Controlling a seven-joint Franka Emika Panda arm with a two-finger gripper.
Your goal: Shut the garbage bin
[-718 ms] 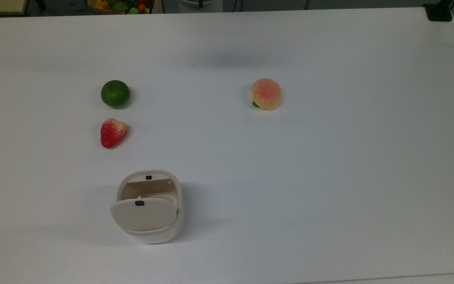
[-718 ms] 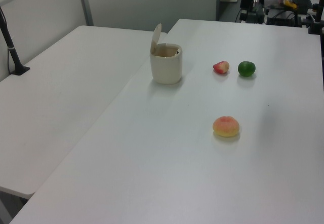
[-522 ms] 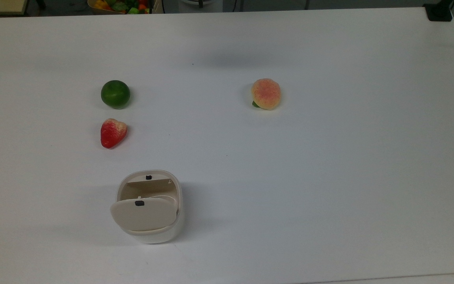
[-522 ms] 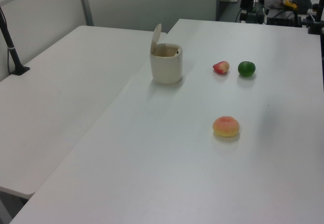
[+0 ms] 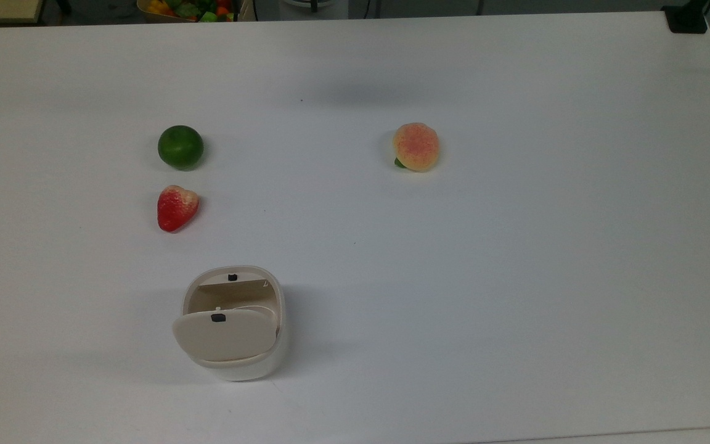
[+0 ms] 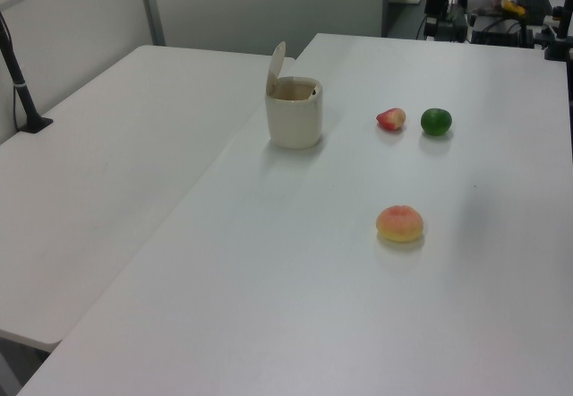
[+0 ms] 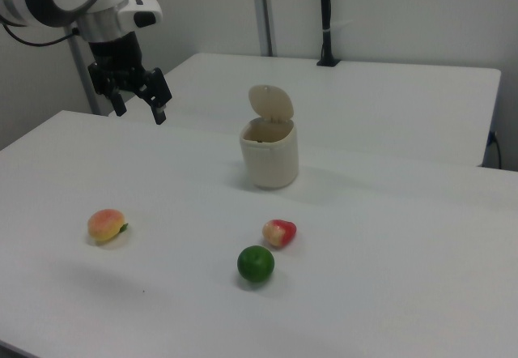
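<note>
Sitting on the white table (image 5: 515,277) toward the lower left of the top view: the garbage bin (image 5: 233,324) (image 6: 294,114) (image 7: 269,152), cream-white, rounded-square, standing upright. Standing open — the flat beige lid (image 5: 224,334) (image 6: 275,67) (image 7: 270,102) tipped up on its hinge, nearly vertical in the left view and the right view, baring the tan inside. Showing on the lid a small black button (image 5: 218,317), and on the opposite rim a second small dark catch (image 5: 232,277).

Lying near the bin, just above it in the top view: a red strawberry (image 5: 176,208) (image 6: 391,119) (image 7: 279,232), and just beyond that a round green lime (image 5: 180,147) (image 6: 436,121) (image 7: 256,264), the two close together but not touching. Resting well apart from these, toward the top view's right: a peach (image 5: 416,146) (image 6: 399,223) (image 7: 106,225), pink and yellow with a bit of green leaf at its edge.

Hanging in the air at the right view's upper left: the gripper (image 7: 137,103), black fingers pointing down and spread apart — holding nothing, well clear of the bin and above the table. Peeking in at the top edge of the top view, beyond the table: a container of mixed coloured fruit (image 5: 191,8).
</note>
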